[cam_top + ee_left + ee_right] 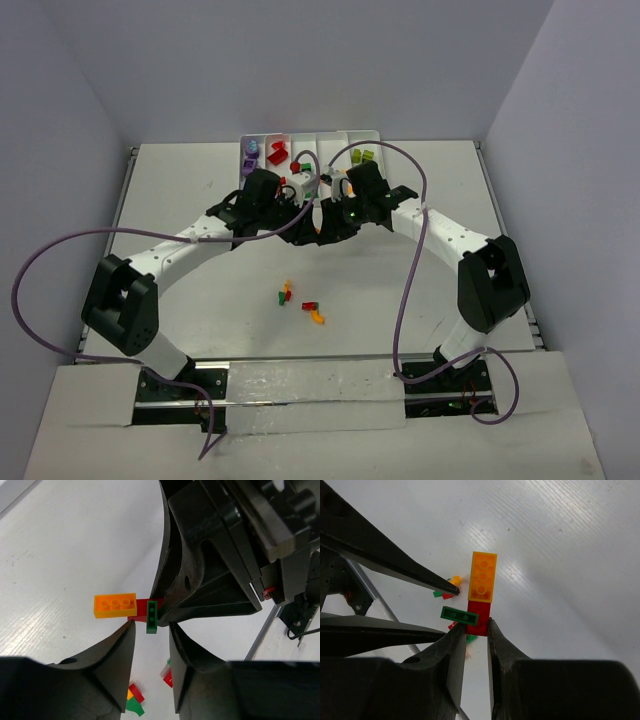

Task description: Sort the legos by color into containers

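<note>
**Item under handling:** three legos joined in one cluster. A red brick (pixel 479 616) forms the centre. An orange brick (pixel 484 576) extends from its far end, and a dark green brick (pixel 459 615) projects sideways from it. The cluster is raised above the surface (pixel 180 180), just in front of the tray (pixel 310 133).

**Right pincer (pixel 477 626):** clenched on the red brick, with one finger on either side of it.

**Left pincer (pixel 151 626):** released, jaws apart. Its fingertips flank the lower end of the dark green brick. Contact with the brick cannot be confirmed from either wrist view.

**Arms:** in the top view the two pincers meet tip to tip at the middle of the surface, close to the tray's near rim.

**Tray contents:** purple pieces (pixel 250 150) lie in the leftmost compartment and red pieces (pixel 277 153) in the one beside it. Lime green pieces (pixel 362 157) lie toward the right end.

**Loose legos:** a small mixed group (pixel 285 295) of green, orange and red pieces lies on the surface toward the arm bases. A red, green and orange group (pixel 314 312) lies just beside it. Both are well apart from the tray.
</note>
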Motion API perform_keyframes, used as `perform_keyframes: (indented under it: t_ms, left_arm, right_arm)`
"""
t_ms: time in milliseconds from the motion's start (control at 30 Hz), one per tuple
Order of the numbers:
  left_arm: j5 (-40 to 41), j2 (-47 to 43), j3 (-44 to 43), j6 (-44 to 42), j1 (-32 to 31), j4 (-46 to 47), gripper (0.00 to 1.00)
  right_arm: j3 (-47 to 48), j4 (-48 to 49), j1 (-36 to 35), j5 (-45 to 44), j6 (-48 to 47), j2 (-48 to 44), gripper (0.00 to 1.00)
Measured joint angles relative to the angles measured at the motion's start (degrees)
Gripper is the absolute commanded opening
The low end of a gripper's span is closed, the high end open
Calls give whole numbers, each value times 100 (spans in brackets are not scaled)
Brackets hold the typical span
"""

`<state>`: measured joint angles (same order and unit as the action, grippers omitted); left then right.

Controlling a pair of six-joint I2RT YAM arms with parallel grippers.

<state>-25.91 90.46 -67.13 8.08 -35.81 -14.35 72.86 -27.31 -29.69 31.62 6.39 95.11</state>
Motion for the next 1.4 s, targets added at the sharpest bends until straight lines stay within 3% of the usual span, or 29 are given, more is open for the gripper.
perform_keyframes:
  t_ms: [200, 433, 933, 1233, 1400]
  left_arm:
    - [70, 21, -46, -35, -11, 3, 26]
    - [82, 58, -97, -3, -25, -9, 0]
    - [63, 203, -225, 256, -26, -48, 0]
    - [381, 203, -251, 312, -80, -34, 0]
    - [806, 203, -316, 159, -89, 140, 0]
  right_arm:
    - [0, -26, -7, 23, -1, 0, 0]
    - [0, -39, -11, -1, -5, 0, 0]
    - [0, -72, -17, -163, -9, 0, 0]
    - [0, -61, -23, -158, -14, 20, 0]
    - [28, -102, -68, 297, 58, 158, 0]
